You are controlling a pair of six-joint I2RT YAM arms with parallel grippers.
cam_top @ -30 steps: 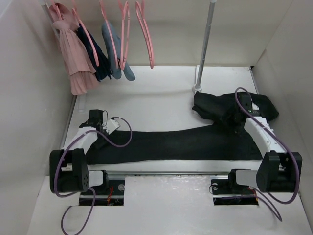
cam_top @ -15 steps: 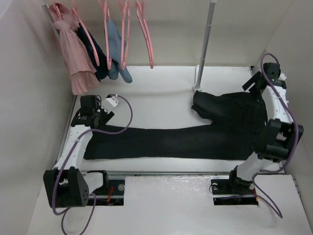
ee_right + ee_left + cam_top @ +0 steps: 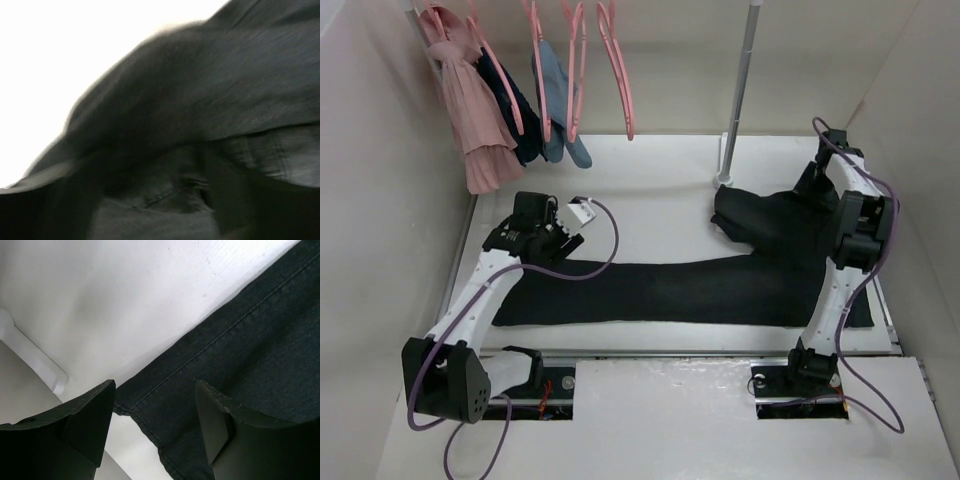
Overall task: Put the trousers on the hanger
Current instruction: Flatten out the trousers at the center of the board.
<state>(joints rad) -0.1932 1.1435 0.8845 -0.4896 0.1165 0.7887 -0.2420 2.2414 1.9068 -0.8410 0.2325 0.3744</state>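
Note:
The black trousers (image 3: 700, 290) lie flat across the table, one leg stretched to the left and the waist bunched at the right (image 3: 770, 220). My left gripper (image 3: 542, 245) hovers over the leg's hem end. In the left wrist view it (image 3: 155, 386) is open and empty, with the hem corner of the trousers (image 3: 240, 355) between and below the fingers. My right gripper (image 3: 808, 190) is down at the bunched waist. The right wrist view is blurred and filled with dark trousers fabric (image 3: 225, 100), and its fingers do not show clearly. An empty pink hanger (image 3: 623, 80) hangs on the rail at the back.
More pink hangers hang at the back left, carrying a pink garment (image 3: 470, 110), a dark navy garment (image 3: 517, 125) and a blue-grey one (image 3: 560, 100). The rack's metal pole (image 3: 740, 90) stands just behind the waist. White walls close in on both sides.
My right arm rose from the waist to the far right corner, then swung back down onto the bunched waist. My left gripper moved up and to the right over the hem end.

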